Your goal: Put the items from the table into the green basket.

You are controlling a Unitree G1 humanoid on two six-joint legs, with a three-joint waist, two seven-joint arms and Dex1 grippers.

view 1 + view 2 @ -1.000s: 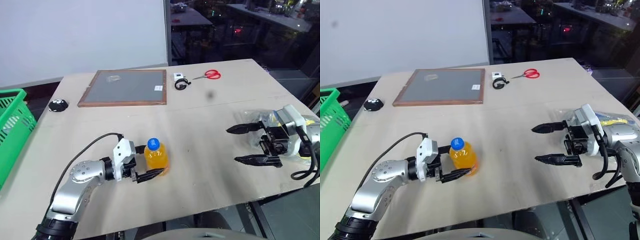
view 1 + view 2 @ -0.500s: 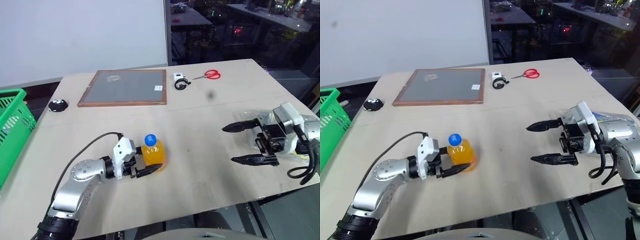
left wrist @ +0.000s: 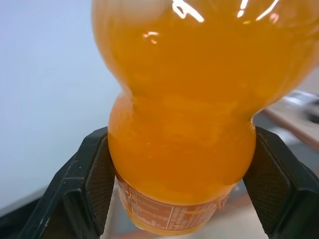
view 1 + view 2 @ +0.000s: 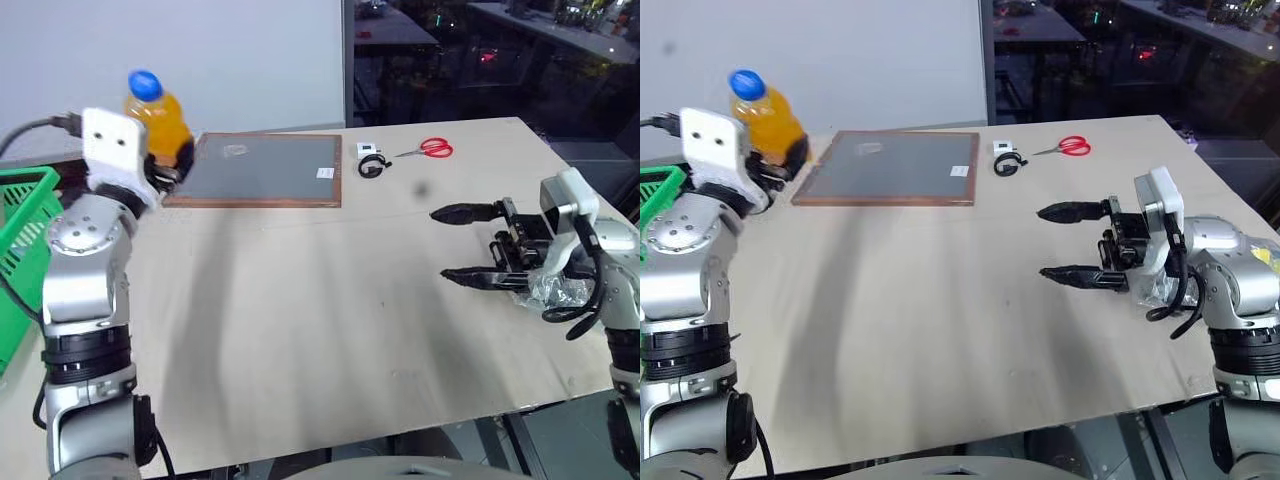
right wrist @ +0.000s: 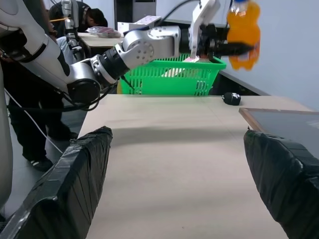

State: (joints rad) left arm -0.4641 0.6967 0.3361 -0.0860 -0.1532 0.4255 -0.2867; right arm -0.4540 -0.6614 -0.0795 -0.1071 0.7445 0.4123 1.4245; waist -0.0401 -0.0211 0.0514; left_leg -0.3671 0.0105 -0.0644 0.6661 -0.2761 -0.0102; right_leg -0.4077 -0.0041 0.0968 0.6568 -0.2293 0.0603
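On the table [image 4: 330, 300], the largest thing in view, the brown-framed board [image 4: 262, 170] lies near the far edge. Off the table's left side stands the green basket [image 4: 22, 240]. Above the table's left part, the left gripper [image 4: 165, 165] clamps the orange-drink bottle [image 4: 155, 115] upright in the air. At the right, the right gripper [image 4: 470, 243] hovers with fingers spread, the crinkly bag [image 4: 560, 290] just beside it.

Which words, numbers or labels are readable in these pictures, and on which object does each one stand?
No text can be read with confidence.
Orange-drink bottle with blue cap, held in the left gripper: an orange label at its base carries fine print, too small to read.
Brown-framed grey board: two small stickers, too small to read.
Clear crinkly bag under the right gripper: any print is illegible.
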